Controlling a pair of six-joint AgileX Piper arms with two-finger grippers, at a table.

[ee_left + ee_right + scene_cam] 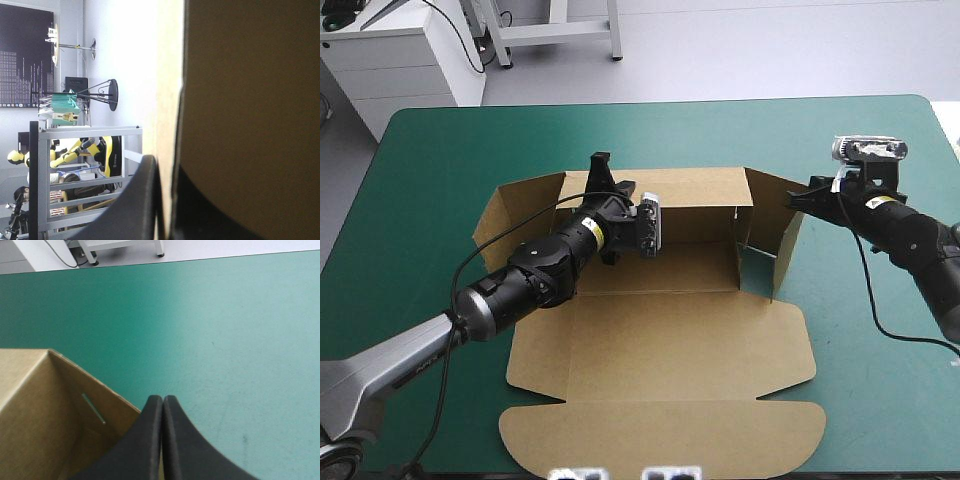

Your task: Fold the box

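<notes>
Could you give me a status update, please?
Left gripper shut on the box, back wall. Right gripper shut at right wall's edge. Walls raised, lid flat. Nothing in the way.

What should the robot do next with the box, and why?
Probably nudge the right gripper inward to swing the right flap toward the box middle. The left gripper pinches the back wall upright, but that flap splays outward, with the shut right gripper at its edge.

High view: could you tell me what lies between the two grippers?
The raised back wall of the box runs from the left gripper toward the right gripper, seen in the high view.
</notes>
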